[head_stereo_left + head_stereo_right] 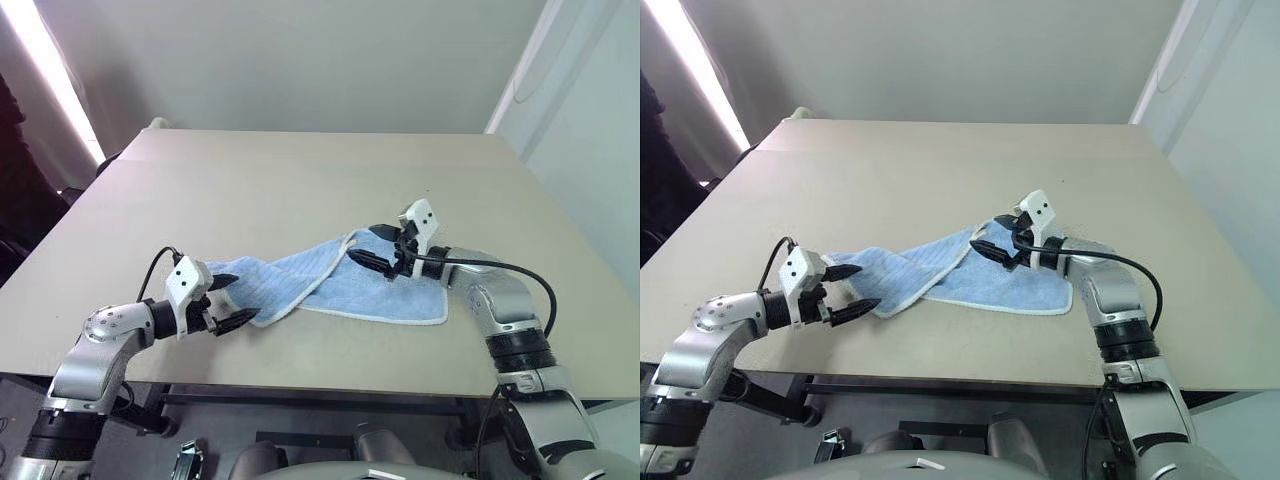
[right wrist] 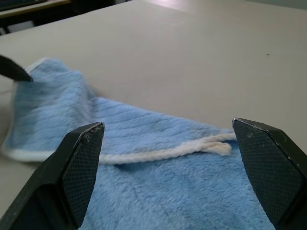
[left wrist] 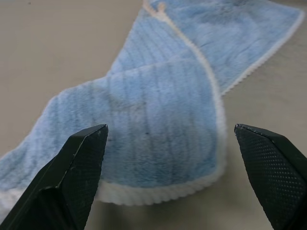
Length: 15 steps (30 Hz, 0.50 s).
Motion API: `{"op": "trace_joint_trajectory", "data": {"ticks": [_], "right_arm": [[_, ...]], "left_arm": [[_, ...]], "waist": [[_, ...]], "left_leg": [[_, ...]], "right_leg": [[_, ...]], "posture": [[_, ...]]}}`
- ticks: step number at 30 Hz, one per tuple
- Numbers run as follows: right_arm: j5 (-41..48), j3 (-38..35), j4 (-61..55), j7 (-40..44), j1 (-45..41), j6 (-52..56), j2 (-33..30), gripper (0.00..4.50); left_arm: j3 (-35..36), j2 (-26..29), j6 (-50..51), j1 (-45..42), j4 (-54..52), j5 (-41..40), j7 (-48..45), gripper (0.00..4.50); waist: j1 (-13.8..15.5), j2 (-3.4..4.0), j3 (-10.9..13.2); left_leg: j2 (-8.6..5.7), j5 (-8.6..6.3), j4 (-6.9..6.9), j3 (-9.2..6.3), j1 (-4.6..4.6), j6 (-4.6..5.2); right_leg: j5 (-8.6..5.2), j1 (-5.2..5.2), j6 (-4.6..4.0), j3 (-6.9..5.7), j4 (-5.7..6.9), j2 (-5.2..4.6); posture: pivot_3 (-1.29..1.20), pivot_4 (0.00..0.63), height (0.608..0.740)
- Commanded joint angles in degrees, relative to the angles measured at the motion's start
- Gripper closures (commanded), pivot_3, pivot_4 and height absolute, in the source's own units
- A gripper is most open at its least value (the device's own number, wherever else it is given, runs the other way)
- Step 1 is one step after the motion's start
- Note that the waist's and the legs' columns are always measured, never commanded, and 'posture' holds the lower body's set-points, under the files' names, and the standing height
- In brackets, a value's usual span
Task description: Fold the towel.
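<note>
Both hands [image 1: 228,300] [image 1: 378,248] open; left wrist view: towel [image 3: 158,129] stitched hem.

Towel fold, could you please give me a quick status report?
Left pincer open at the towel's near end. Right pincer open over its far part. Towel twisted, partly folded, flat on the table. Nothing in the way.

The towel [image 1: 345,280] is seen in light blue, ribbed with faint parallel lines and edged by a whitish stitched hem [image 3: 158,194]. The table [image 1: 300,190] is shown in plain beige. Black fingers [image 3: 76,167] and white housings are seen on both grippers, with grey metal arms and black cables.
</note>
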Motion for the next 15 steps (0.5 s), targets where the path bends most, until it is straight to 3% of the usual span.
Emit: {"op": "trace_joint_trajectory", "data": {"ticks": [1,9,15], "right_arm": [[-0.08,-2.89,1.81,-3.08,-3.12,-1.09,0.46,0.00],[-1.49,-2.43,2.14,-4.88,-2.88,-2.05,0.28,0.00],[-3.61,-1.80,2.53,-6.12,-2.17,-3.01,-0.04,0.00]], "left_arm": [[-2.91,0.52,-2.31,-1.95,1.19,2.67,-1.75,0.01],[-10.64,0.56,-9.99,-3.28,4.25,11.02,-3.86,0.01],[-12.26,0.40,-10.54,-5.25,7.73,13.18,-4.24,0.01]], "waist": [[-0.02,0.01,0.00],[0.01,0.02,0.00],[0.10,0.03,-0.01]], "left_leg": [[0.00,0.00,0.00,0.00,-0.01,0.00],[0.01,-0.01,-0.02,0.02,-0.06,0.01],[0.01,0.00,-0.01,0.01,-0.02,0.01]], "right_leg": [[0.00,-0.01,0.00,0.00,-0.01,0.00],[0.00,-0.03,0.00,0.01,-0.06,0.00],[0.00,0.00,0.00,0.00,-0.04,0.00]], "posture": [[0.00,0.000,0.716],[0.00,0.000,0.716],[0.00,0.000,0.716]]}}
